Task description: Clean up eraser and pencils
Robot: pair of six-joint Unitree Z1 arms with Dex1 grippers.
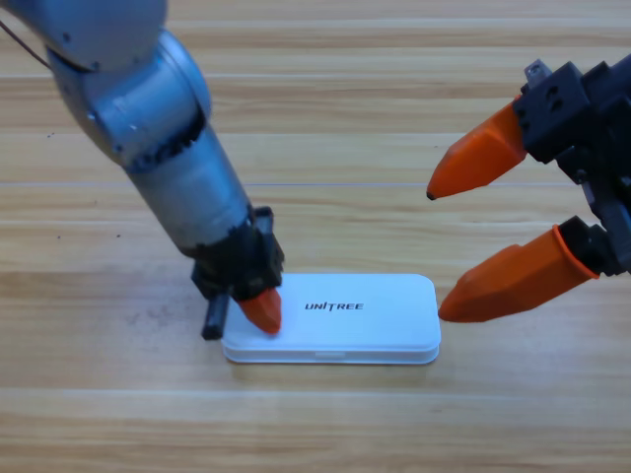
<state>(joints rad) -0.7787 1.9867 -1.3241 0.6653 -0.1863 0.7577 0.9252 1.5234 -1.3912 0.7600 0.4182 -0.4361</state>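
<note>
While the left tool (261, 309), grip unreadable, presses the closed white case (345, 320), the right tool (437, 251) waits agape.

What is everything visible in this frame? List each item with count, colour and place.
case: one, white, printed UNITREE, lid closed, lying flat on the table at centre.
table: one, light wood planks, fills the view.
eraser and pencils: none visible.
left gripper: one, black with orange fingers, pointing down, tip on the case's left end.
right gripper: one, black with two orange fingers spread apart, above the table at the case's right end, touching nothing.
</note>
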